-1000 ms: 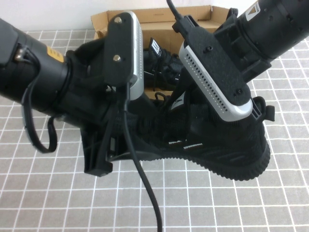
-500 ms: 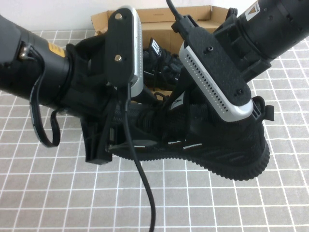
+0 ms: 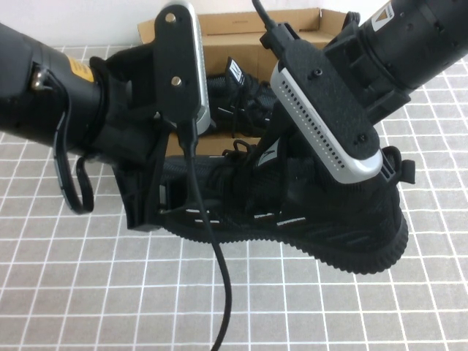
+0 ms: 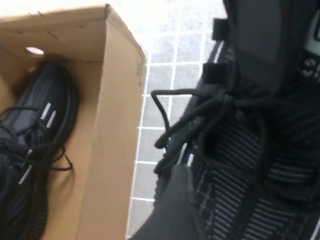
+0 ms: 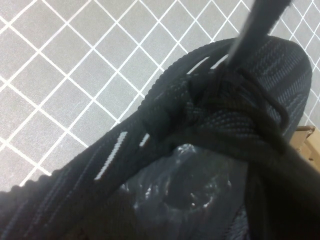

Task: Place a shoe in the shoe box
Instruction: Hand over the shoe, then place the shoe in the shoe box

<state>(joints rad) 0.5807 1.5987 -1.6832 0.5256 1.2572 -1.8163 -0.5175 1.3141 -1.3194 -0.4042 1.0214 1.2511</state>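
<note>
A black knit shoe [image 3: 292, 227] hangs from my right gripper above the gridded table just in front of the brown shoe box [image 3: 219, 29]. Its twin [image 3: 248, 95] lies inside the box. My left gripper [image 3: 157, 212] is over the toe end of the outer shoe. The left wrist view shows that shoe's laces [image 4: 210, 115] next to the box wall [image 4: 112, 125]. My right gripper [image 3: 322, 186] is at the shoe's collar and is shut on it. The right wrist view shows the shoe's opening [image 5: 185, 175] with clear plastic stuffing inside.
The box stands open at the back of the table with its lid flap raised behind. Both arms crowd the space over the shoe. A black cable [image 3: 219, 292] hangs from the left wrist across the front. Gridded table [image 3: 73, 292] shows on both sides.
My left gripper has moved back toward the box, uncovering the shoe's toe end and its white stripes. The right gripper and the shoe's heel have stayed put.
</note>
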